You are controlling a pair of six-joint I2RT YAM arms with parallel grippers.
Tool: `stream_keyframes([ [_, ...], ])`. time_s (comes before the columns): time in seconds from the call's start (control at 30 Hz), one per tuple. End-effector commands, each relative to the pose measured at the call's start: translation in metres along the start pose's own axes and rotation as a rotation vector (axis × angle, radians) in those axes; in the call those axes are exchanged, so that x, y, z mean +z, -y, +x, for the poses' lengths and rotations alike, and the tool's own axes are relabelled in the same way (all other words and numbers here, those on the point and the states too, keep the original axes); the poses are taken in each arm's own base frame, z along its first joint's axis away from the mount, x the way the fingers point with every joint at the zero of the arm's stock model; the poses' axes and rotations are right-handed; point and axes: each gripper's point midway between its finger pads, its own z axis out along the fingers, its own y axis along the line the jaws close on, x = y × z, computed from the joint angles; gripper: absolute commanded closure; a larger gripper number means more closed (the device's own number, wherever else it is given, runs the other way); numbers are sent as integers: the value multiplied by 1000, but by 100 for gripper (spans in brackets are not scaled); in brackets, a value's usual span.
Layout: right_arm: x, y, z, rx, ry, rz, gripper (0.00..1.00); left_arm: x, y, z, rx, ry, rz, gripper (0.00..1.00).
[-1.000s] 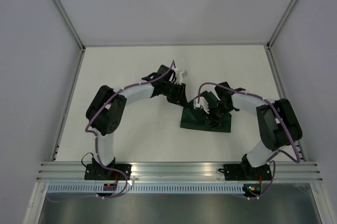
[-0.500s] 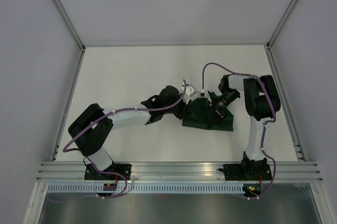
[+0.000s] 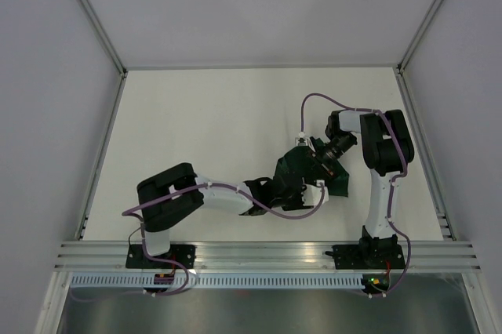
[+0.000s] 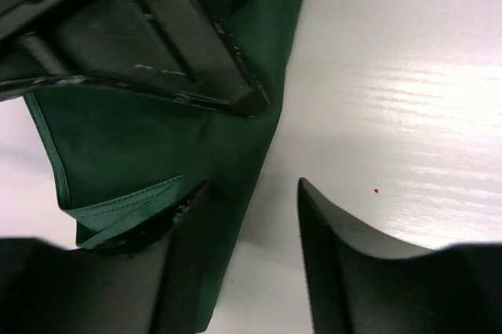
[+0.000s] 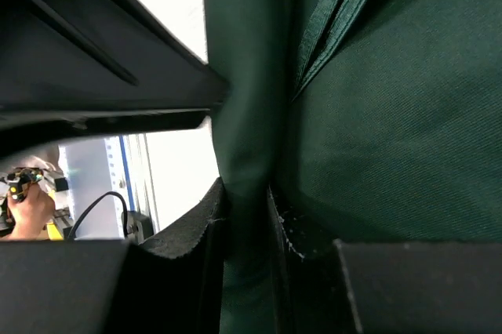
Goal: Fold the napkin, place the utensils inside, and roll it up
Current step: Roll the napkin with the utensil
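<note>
The dark green napkin (image 3: 296, 167) sits bunched and partly lifted at the table's centre right. My right gripper (image 3: 323, 164) is shut on a fold of it; in the right wrist view the fold of the napkin (image 5: 392, 114) runs down between the two fingers of the gripper (image 5: 245, 190). My left gripper (image 3: 308, 190) lies low at the napkin's near edge. In the left wrist view the gripper (image 4: 253, 185) is open, its left finger (image 4: 188, 255) against the napkin (image 4: 125, 146), with a strip of cloth and bare table in the gap. The utensils are out of view.
The white table (image 3: 196, 114) is walled by grey panels and metal rails at back and sides. The left arm (image 3: 212, 194) stretches low across the near part of the table. An aluminium rail (image 3: 259, 254) runs along the near edge.
The left arm swung from the napkin's left side round to its near side and its jaws opened wider. The right arm folded upright and has since held still on the cloth.
</note>
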Motion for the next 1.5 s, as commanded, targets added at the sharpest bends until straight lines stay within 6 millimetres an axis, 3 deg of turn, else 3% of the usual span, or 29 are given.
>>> stream_keyframes([
  [0.0,0,26,2,-90,-15,41,80,14,-16,-13,164,16,-90,43],
  [0.07,0,26,2,-86,-15,37,80,20,-19,-9,184,11,-120,36],
  [0.17,0,26,2,-81,-13,38,80,26,-23,-3,202,-13,-148,36],
  [0.33,0,26,2,-77,-15,35,80,35,-12,8,208,-40,-89,42],
  [0.4,-1,26,2,-77,-16,34,80,36,-9,9,208,-48,-61,49],
  [0.43,-1,26,2,-77,-16,34,80,37,2,17,203,-74,3,54],
  [0.57,-3,28,-1,-84,-13,43,78,42,13,18,163,-104,106,78],
  [0.63,-5,30,-2,-78,-12,60,67,42,24,28,129,-142,184,90],
  [0.7,-9,31,-7,-89,-4,89,59,45,24,20,88,-125,221,96],
  [0.73,-11,32,-9,-66,3,103,49,43,28,25,74,-147,250,98],
  [0.93,-43,41,-36,-76,71,273,36,43,34,28,2,-177,324,98],
  [1.23,-117,50,-79,-50,284,513,32,40,39,38,-128,-205,411,98],
  [1.47,-177,37,-83,-52,445,651,31,39,37,39,-300,-241,505,98],
])
